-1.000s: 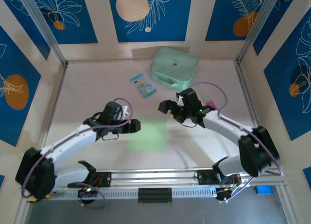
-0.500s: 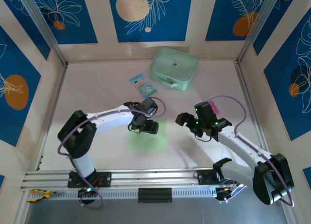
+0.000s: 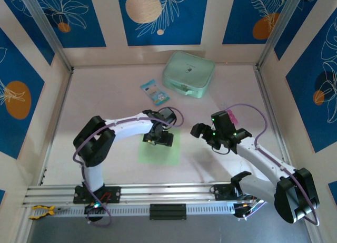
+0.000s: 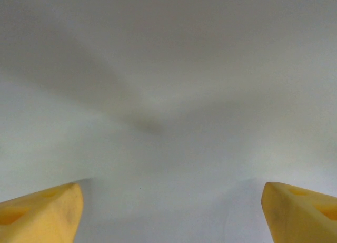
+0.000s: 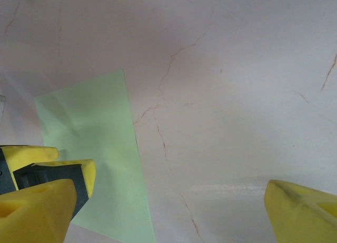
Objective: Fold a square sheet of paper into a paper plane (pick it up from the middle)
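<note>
Square sheet of paper (image 3: 158, 154) lies flat and uncreased at the table's near middle: 0 folds made, all the folding is left. Left gripper (image 3: 159, 138) hovers over its far part, jaws spread wide, gripping nothing. Right gripper (image 3: 199, 133), just right of it, gapes empty. Pinkish marbled table (image 3: 105, 100); blue leaf-patterned walls (image 3: 158, 16).

text: none legible | blue-and-white packet (image 3: 155, 91): print too small | mint case (image 3: 188, 74): mark unreadable
</note>
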Controlling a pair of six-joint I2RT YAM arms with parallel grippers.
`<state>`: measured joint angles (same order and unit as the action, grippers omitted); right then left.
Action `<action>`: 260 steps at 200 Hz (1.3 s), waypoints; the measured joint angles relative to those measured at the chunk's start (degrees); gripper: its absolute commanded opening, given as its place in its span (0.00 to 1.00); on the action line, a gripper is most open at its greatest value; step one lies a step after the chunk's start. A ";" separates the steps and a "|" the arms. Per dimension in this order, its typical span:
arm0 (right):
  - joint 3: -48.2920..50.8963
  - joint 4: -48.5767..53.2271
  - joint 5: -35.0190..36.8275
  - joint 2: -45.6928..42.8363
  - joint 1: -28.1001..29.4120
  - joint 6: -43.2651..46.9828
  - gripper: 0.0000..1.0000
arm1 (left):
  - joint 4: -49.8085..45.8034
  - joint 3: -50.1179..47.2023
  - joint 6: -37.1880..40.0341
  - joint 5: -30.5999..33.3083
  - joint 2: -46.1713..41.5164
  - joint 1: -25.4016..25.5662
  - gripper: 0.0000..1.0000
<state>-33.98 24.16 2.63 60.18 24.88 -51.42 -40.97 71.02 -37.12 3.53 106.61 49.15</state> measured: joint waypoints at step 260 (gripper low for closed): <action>-1.57 2.51 -0.07 4.66 0.00 0.00 0.92 | 3.67 -3.06 -3.10 1.03 0.39 0.00 0.87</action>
<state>-35.55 26.68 2.57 64.84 24.88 -51.42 -37.30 67.96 -40.23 4.56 107.00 49.15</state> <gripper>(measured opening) 0.926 0.872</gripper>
